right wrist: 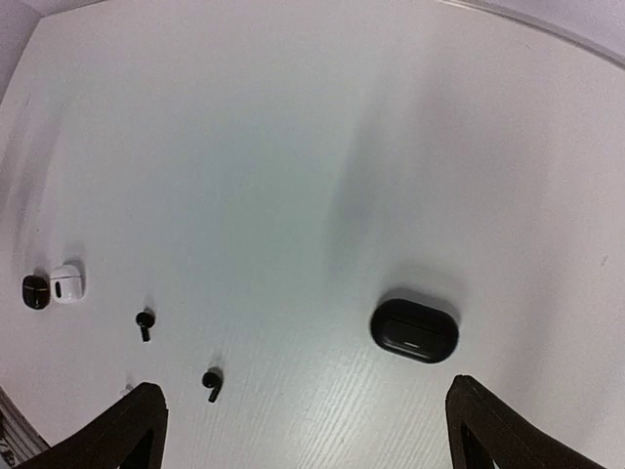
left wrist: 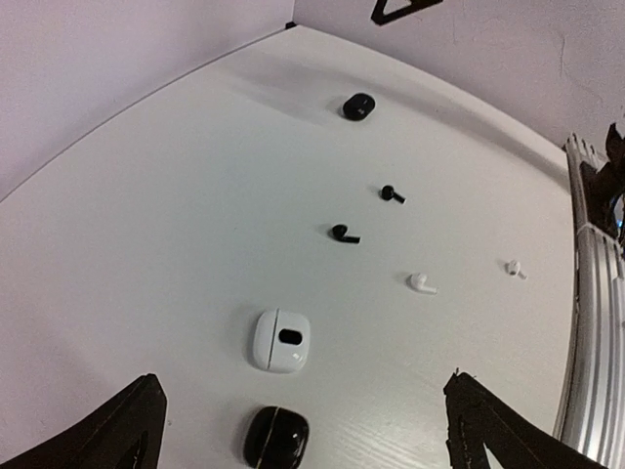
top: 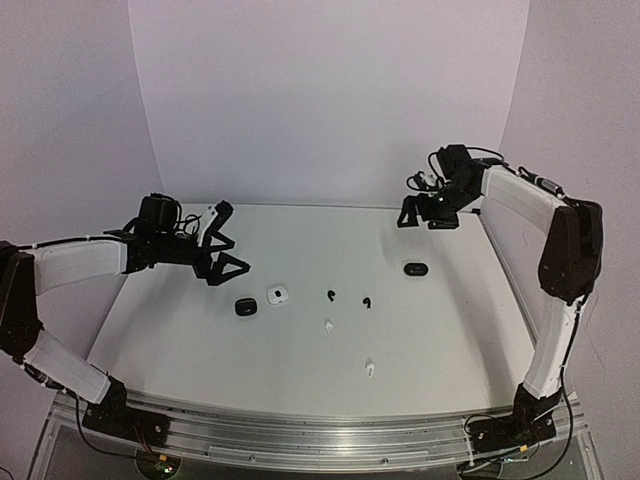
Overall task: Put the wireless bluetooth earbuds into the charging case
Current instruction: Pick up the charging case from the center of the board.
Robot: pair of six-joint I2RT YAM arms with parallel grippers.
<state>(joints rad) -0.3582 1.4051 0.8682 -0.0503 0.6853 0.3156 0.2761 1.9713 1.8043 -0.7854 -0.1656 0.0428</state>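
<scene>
Two black earbuds (top: 331, 294) (top: 367, 300) and two white earbuds (top: 328, 325) (top: 369, 368) lie loose mid-table; no others show. A small black case (top: 246, 307) and a white case (top: 277, 294) sit side by side, both closed. A black oval case (top: 415, 269) lies closed at the right. My left gripper (top: 228, 240) is open and empty, above and left of the two small cases (left wrist: 276, 437) (left wrist: 282, 340). My right gripper (top: 427, 216) is open and empty, raised near the back, behind the oval case (right wrist: 415, 330).
The white table (top: 180, 330) is ringed by pale walls at the back and sides. A metal rail (top: 320, 430) runs along the near edge. The black earbuds also show in the right wrist view (right wrist: 145, 321) (right wrist: 211, 381).
</scene>
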